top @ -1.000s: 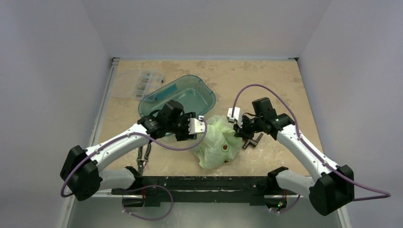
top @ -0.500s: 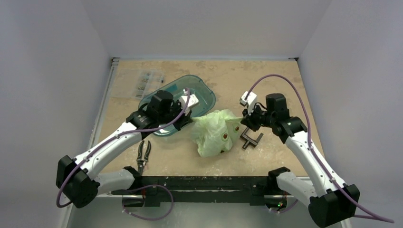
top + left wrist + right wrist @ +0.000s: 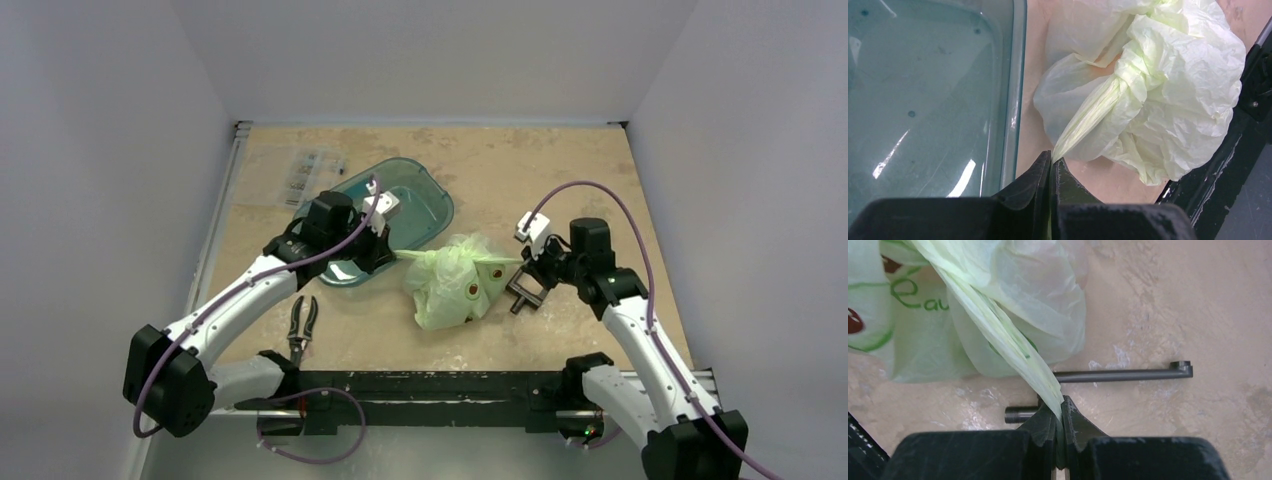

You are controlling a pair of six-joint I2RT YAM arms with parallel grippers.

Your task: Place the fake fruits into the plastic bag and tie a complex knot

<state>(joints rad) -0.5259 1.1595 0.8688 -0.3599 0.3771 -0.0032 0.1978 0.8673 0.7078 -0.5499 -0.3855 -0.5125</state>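
Two twisted tails of the plastic bag (image 3: 447, 285), mid-frame between teal tub (image 3: 420, 190) and clamp (image 3: 525, 290), pinched tight by left gripper (image 3: 1051, 160) and right gripper (image 3: 1062, 407) — stretched opposite ways, presumably to cinch the knot.

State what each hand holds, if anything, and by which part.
Both hold the plastic bag. The left hand pinches the end of one twisted tail, the right hand the end of the other.

We see the crinkled, pale green plastic bag (image 3: 445, 290) lying bulged just beside the teal tub (image 3: 415, 200), with two twisted tails pulled taut.
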